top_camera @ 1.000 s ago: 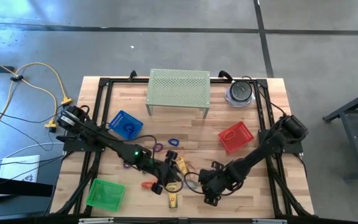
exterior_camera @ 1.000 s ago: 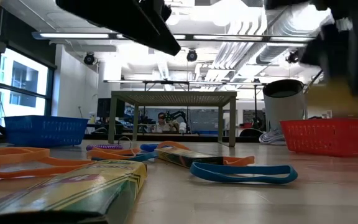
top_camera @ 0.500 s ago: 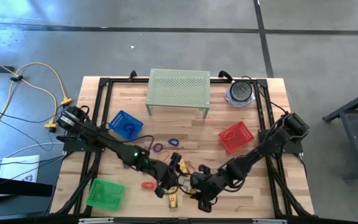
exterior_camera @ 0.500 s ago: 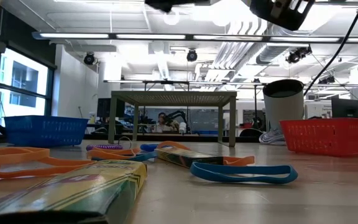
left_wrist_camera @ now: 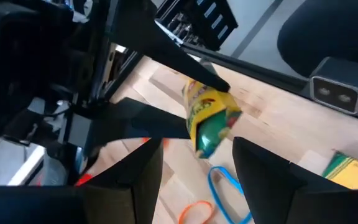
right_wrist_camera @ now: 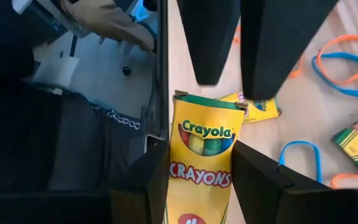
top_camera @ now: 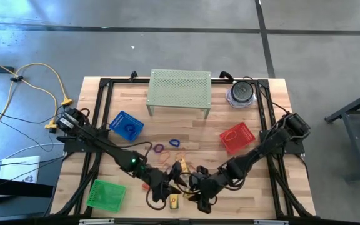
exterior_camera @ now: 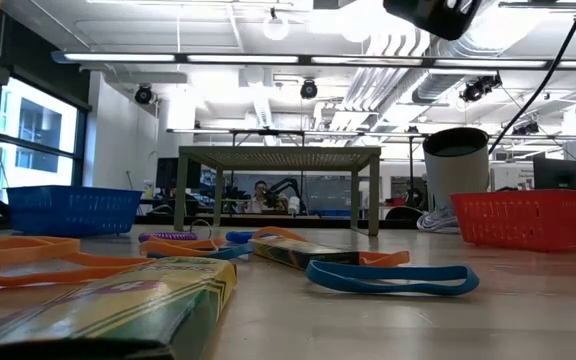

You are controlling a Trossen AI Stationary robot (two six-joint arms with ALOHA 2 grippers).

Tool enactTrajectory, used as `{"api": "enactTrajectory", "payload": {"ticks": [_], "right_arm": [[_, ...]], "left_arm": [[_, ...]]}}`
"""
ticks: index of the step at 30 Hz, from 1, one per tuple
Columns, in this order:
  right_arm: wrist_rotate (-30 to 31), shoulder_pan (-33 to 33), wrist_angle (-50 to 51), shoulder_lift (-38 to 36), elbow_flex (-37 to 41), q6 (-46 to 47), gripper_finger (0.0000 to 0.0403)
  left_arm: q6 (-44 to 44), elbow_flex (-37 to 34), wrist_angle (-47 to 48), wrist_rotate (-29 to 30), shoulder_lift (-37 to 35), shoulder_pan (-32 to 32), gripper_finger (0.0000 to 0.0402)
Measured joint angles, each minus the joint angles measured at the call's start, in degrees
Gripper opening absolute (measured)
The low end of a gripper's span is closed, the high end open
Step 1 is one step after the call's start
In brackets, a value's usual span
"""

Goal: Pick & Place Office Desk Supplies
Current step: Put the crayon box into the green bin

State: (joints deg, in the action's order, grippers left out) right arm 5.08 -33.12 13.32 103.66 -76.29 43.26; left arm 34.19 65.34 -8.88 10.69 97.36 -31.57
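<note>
Right gripper (right_wrist_camera: 194,180), fingers clamped on crayon box (right_wrist_camera: 201,158), now lifted; left gripper (left_wrist_camera: 194,168), fingers apart, has apparently closed in for handover.

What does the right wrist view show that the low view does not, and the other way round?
Only the right wrist view shows the crayon box gripped by the right gripper, with the left gripper open just beyond it. Only the low view shows the stand, blue basket, red basket and cup. Both show a blue loop, orange loops and another box lying on the table.
</note>
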Motion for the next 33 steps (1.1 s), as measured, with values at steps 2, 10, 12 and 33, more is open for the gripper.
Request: {"api": "enactTrajectory", "payload": {"ticks": [2,10,12,33], "right_arm": [[0.1,0.5,-0.4,0.0,0.0,-0.6,0.0146],[-0.7,2.1,-1.5,0.0,0.0,-2.6,0.0146],[-0.9,2.1,-1.7,-0.1,0.0,-2.9,0.0146],[-1.2,2.6,-3.6,-0.1,0.0,-2.8,0.0146]], "left_arm": [[0.8,0.0,-0.3,0.0,0.0,0.0,0.0186],[1.4,0.0,0.6,-1.4,0.4,-0.2,0.0186],[1.5,0.0,1.0,-1.2,0.8,-0.3,0.0186],[6.7,0.0,-2.5,-0.4,2.6,0.0,0.0144]]}}
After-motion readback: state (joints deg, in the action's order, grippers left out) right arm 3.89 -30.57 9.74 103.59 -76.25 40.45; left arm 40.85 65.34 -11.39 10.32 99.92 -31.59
